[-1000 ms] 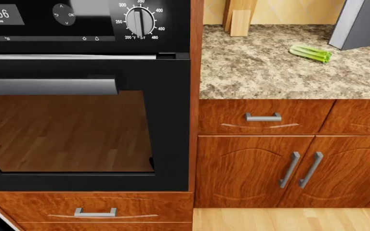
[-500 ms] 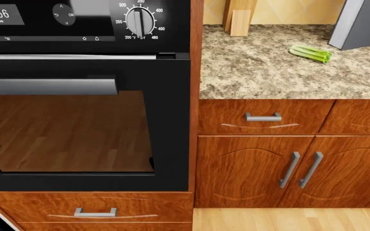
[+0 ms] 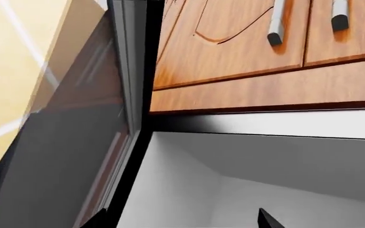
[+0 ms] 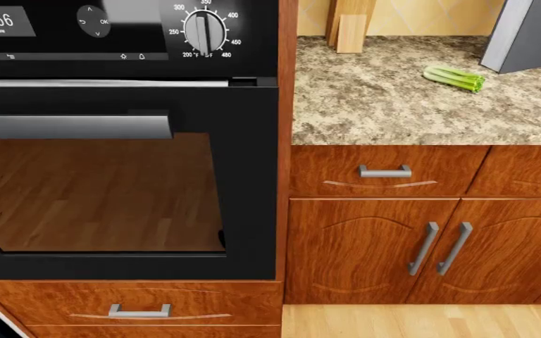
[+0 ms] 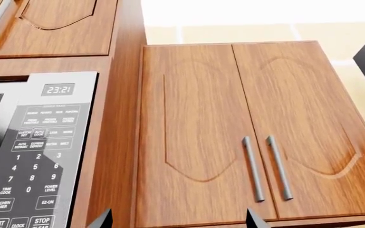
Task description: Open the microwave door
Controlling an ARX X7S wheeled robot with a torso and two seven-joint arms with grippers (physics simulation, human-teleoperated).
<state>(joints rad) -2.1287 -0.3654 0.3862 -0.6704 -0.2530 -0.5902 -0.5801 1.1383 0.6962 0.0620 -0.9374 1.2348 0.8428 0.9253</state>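
1. While I see neither arm from the head, the microwave door (image 3: pixel 68 142) stands swung out beside its pale cavity in my left wrist view.
2. Only dark jaw tips show at the wrist views' edges; I cannot tell their spread.
3. One celery stalk (image 4: pixel 455 77) lies on the bench (image 4: pixel 374 98); two handles (image 5: pixel 266 167) sit side by side on the cabinet.

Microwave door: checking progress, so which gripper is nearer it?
Left. The left gripper sits right beside the swung-out microwave door, at the cavity's mouth; the right gripper faces the keypad panel, farther off.
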